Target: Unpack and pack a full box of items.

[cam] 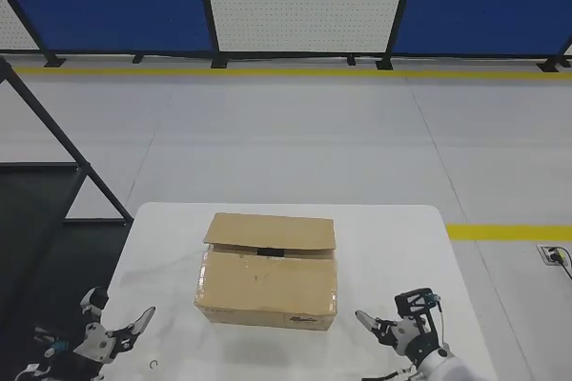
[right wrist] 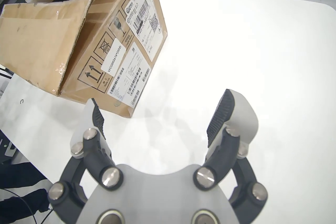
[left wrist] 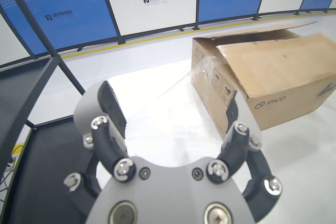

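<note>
A brown cardboard box (cam: 267, 286) (left wrist: 275, 70) (right wrist: 86, 33) stands in the middle of the white table (cam: 391, 257). Its two long top flaps lie nearly flat, with a dark slit between them, and a strip of clear tape (left wrist: 202, 68) hangs off one end. Printed labels (right wrist: 131, 72) cover the end wall facing my right gripper. My left gripper (cam: 114, 333) (left wrist: 170, 101) is open and holds nothing, near the table's front left corner, short of the box. Near the front right corner my right gripper (cam: 396, 319) (right wrist: 160, 107) is open too, apart from the box.
A black frame with dark panels (cam: 38, 190) (left wrist: 39, 93) stands along the table's left side. A small ring-shaped mark (cam: 153, 363) lies on the table near the left gripper. Blue and white fence panels (cam: 286, 24) close the floor far behind.
</note>
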Controlling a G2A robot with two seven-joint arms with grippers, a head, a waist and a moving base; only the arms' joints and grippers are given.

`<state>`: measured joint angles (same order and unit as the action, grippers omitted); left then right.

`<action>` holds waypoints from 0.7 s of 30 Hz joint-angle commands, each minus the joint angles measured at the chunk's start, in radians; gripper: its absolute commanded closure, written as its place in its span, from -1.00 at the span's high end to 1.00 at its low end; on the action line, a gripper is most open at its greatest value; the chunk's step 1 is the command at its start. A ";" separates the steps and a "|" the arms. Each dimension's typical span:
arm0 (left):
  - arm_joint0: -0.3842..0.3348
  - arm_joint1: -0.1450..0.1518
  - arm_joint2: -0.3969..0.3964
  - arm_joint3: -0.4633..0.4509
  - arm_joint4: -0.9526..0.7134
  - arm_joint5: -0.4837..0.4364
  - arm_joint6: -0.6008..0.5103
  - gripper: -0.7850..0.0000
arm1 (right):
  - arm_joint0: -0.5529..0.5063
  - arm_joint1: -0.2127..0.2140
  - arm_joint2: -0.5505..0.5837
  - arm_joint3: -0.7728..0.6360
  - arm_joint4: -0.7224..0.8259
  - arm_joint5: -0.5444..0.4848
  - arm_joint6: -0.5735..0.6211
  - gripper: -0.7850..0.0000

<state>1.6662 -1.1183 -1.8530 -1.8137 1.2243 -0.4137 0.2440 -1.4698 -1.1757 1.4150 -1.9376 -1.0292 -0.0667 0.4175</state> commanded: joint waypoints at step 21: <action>-0.168 0.015 -0.007 0.065 -0.399 -0.244 -0.244 1.00 | 0.207 -0.013 0.013 0.114 0.672 -0.100 0.236 1.00</action>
<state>1.5161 -1.1056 -1.8594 -1.7645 0.8741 -0.6243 0.0317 -1.2884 -1.1881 1.4283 -1.8437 -0.4146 -0.1720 0.6265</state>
